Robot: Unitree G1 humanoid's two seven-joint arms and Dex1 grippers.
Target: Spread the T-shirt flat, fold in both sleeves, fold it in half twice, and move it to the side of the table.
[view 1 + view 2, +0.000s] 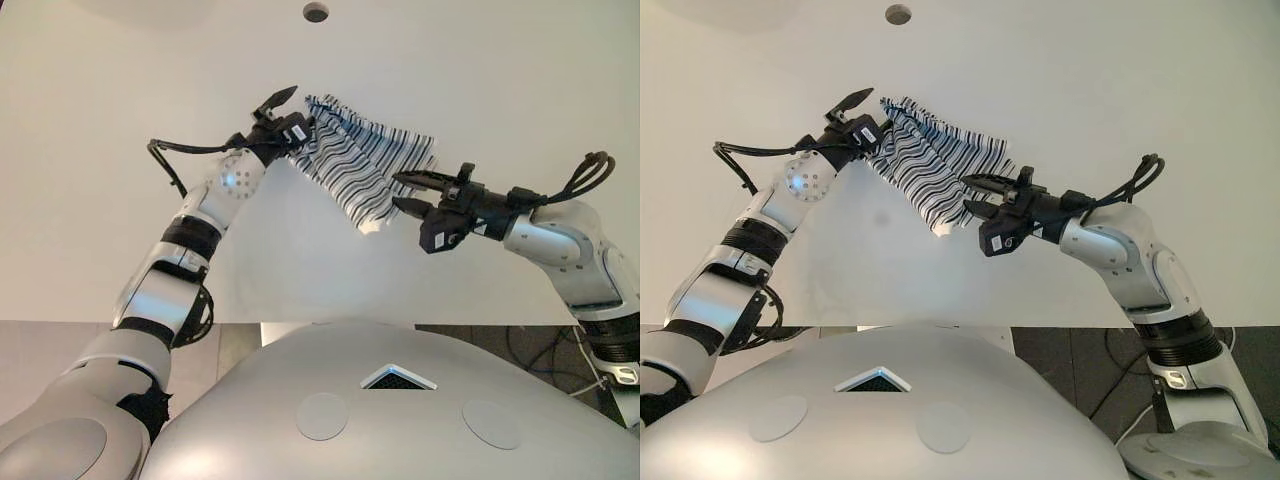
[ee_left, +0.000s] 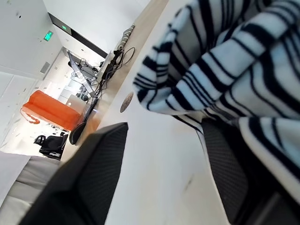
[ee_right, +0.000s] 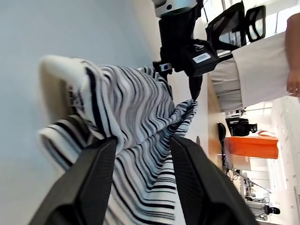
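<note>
Left fingers gape at one T-shirt end; right fingers parted around the other.

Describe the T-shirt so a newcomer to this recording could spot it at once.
On the wide white table, look midway between the left gripper and the right gripper. The T-shirt lies bunched there; its black-and-white stripes set it apart from the plain table and the black grippers.
</note>
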